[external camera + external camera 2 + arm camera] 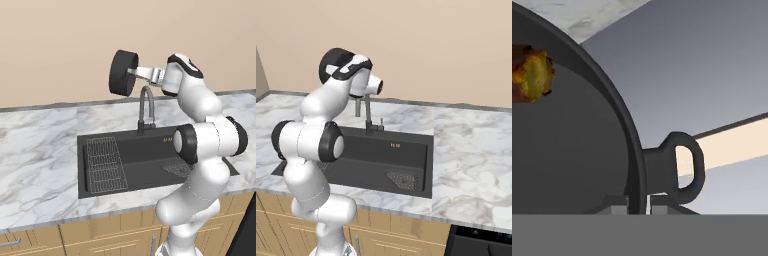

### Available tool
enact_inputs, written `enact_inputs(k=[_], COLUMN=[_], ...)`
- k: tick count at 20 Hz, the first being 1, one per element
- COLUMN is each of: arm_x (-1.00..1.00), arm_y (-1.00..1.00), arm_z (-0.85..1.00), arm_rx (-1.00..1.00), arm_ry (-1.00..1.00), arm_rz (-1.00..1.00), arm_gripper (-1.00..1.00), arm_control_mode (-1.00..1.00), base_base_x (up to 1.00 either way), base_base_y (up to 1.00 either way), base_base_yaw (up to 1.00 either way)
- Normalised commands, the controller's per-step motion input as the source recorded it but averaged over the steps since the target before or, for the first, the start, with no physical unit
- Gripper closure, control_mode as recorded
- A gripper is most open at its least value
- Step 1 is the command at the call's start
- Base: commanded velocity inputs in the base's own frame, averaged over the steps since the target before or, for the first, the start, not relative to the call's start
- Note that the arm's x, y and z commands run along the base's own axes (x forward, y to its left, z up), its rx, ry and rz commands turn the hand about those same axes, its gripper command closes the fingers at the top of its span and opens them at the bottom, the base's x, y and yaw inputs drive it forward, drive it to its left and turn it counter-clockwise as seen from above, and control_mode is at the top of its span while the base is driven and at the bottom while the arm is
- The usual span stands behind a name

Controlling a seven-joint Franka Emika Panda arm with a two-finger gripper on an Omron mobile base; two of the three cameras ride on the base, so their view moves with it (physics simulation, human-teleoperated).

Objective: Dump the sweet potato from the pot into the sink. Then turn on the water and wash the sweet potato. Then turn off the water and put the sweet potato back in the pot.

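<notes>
Dark grey pot (122,73), tipped on edge above the sink (150,157), is clamped at its rim by the jaws.

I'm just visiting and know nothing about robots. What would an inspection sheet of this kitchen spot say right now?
Surface: white-grey marble counter, nothing loose seen on it.
Job's things: pot lifted above the sink and tipped on its side; sweet potato inside the pot.
Clutter: nothing seen.
Grippers: gripper shut on the pot's rim, beside a loop handle.
Cables: nothing seen.
Surroundings: faucet with no water visible, wire rack, beige wall, wooden cabinets.
</notes>
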Motion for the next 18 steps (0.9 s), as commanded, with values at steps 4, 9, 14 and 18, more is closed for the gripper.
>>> enact_inputs(k=[4, 9, 14, 18], arm_x=[0.0, 0.0, 0.0, 0.0], arm_y=[-0.1, -0.17, -0.21, -0.19], arm_z=[0.1, 0.04, 0.05, 0.09], arm_rx=[0.12, 0.09, 0.07, 0.07], arm_ry=[0.0, 0.0, 0.0, 0.0], arm_rz=[0.1, 0.08, 0.07, 0.08], arm_gripper=[1.0, 1.0, 1.0, 1.0], arm_control_mode=[-1.0, -1.0, -1.0, -1.0], base_base_x=[0.0, 0.0, 0.0, 0.0], base_base_y=[0.0, 0.0, 0.0, 0.0], base_base_yaw=[0.0, 0.0, 0.0, 0.0])
